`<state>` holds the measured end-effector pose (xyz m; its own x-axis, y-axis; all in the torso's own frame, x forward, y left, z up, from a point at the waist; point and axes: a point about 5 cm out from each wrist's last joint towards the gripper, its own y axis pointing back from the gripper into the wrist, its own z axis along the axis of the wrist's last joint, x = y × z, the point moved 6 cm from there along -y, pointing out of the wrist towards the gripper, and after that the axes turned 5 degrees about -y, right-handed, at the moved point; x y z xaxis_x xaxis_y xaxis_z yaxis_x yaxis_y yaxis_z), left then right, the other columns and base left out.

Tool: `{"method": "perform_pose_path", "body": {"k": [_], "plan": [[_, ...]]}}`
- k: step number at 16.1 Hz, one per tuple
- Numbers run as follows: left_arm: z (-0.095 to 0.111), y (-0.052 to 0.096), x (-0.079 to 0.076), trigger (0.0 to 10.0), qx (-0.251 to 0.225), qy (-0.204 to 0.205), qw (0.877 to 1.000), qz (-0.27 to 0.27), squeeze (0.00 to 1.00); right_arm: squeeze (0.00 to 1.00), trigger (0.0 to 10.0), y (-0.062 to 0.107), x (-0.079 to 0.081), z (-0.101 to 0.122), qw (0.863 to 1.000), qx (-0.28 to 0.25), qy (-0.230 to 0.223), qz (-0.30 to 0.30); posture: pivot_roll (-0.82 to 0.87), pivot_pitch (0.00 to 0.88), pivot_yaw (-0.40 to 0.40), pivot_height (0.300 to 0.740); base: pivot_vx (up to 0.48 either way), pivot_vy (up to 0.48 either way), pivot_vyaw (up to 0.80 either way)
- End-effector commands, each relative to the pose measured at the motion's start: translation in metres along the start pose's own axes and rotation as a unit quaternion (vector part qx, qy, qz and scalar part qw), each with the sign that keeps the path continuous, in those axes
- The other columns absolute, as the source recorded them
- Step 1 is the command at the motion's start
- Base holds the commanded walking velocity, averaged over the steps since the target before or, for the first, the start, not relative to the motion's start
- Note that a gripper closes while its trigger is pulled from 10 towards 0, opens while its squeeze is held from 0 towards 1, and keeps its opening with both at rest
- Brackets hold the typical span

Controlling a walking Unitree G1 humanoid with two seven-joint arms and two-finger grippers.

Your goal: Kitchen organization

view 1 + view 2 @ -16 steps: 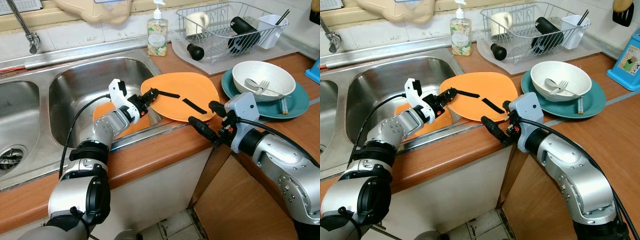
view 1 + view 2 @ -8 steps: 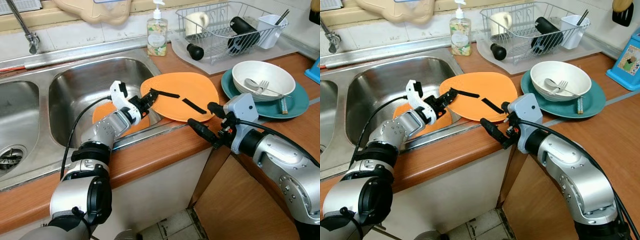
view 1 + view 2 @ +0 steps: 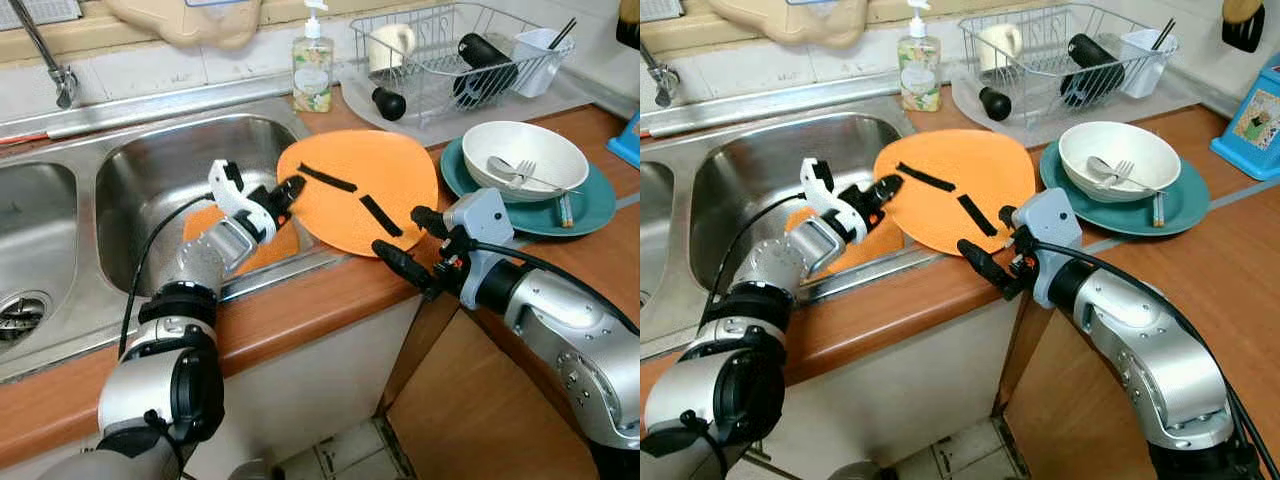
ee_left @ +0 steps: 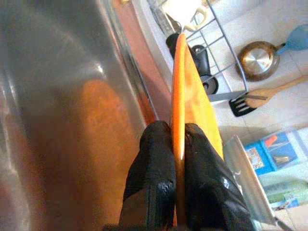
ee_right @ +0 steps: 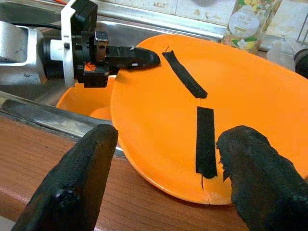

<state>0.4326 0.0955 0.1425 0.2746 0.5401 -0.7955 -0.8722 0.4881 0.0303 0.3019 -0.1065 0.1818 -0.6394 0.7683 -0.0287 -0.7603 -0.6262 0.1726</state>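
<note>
Kitchen corner here: a wooden bench [image 3: 330,300] with a double stainless steel sink [image 3: 150,170] let into it, a wire dish rack [image 3: 455,55] at the back and a bottle of hand soap [image 3: 313,68] by the wall. Off to the right a white bowl holding a fork [image 3: 527,158] sits on a teal plate [image 3: 590,195].

The thing that matters is the big flat orange plate with two black tape strips on it [image 3: 365,190]. It sits across the sink's right rim, its left edge tipped up, its near edge reaching the front of the bench. The left hand [image 3: 283,193] is clamped on that left edge, and the wrist view shows one black finger on each face of the thin rim. So the plate stretches away from the left hand towards the right, with the rack beyond it.

The right hand [image 3: 410,245] hovers just in front of the plate's near edge, fingers spread wide apart and holding nothing, pointing at the plate. It's close, but the left hand is the one actually on it.

A second orange dish [image 3: 235,240] lies down in the sink basin under the left arm. My guess is the plate is headed for the rack, though that's only a guess.
</note>
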Motion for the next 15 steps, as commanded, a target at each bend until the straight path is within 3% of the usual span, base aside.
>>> {"method": "perform_pose_path", "body": {"k": [1, 5, 8, 10, 11, 13, 15], "plan": [[0.009, 0.0, 0.002, 0.0, -0.013, 0.006, 1.0, 0.01, 0.0, 0.0, 10.0, 0.0, 0.002, 0.009, 1.0, -0.012, 0.017, 0.007, -0.11, 0.0, 0.061, 0.74, 0.0, 0.0, 0.0], [0.039, 0.007, -0.007, 0.0, -0.062, 0.052, 0.997, -0.017, 0.0, 0.0, 10.0, 0.001, 0.003, 0.017, 1.0, -0.022, 0.019, 0.013, -0.1, 0.0, 0.052, 0.74, 0.0, 0.0, 0.0], [0.066, 0.022, -0.006, 0.0, -0.103, 0.063, 0.992, -0.021, 0.0, 0.0, 10.0, -0.001, 0.005, 0.022, 0.999, -0.029, 0.019, 0.021, -0.09, 0.0, 0.044, 0.74, 0.0, 0.0, 0.0], [0.087, 0.04, 0.004, 0.0, -0.134, 0.042, 0.99, 0.013, 0.0, 0.0, 10.0, -0.004, 0.007, 0.023, 0.999, -0.03, 0.02, 0.028, -0.08, 0.0, 0.039, 0.74, 0.0, 0.0, 0.0], [0.1, 0.054, 0.016, 0.0, -0.151, 0.01, 0.987, 0.05, 0.0, 0.0, 10.0, -0.005, 0.008, 0.023, 0.999, -0.029, 0.022, 0.031, -0.08, 0.0, 0.038, 0.74, 0.0, 0.0, 0.0], [0.107, 0.065, 0.027, 0.0, -0.159, -0.016, 0.983, 0.085, 0.0, 0.0, 10.0, -0.005, 0.009, 0.023, 0.999, -0.028, 0.023, 0.033, -0.08, 0.0, 0.038, 0.74, 0.0, 0.0, 0.0], [0.121, 0.092, 0.045, 0.0, -0.178, -0.038, 0.974, 0.134, 0.0, 0.0, 10.0, -0.007, 0.009, 0.023, 0.999, -0.027, 0.026, 0.035, -0.07, 0.0, 0.032, 0.74, 0.0, 0.0, 0.0]]}}
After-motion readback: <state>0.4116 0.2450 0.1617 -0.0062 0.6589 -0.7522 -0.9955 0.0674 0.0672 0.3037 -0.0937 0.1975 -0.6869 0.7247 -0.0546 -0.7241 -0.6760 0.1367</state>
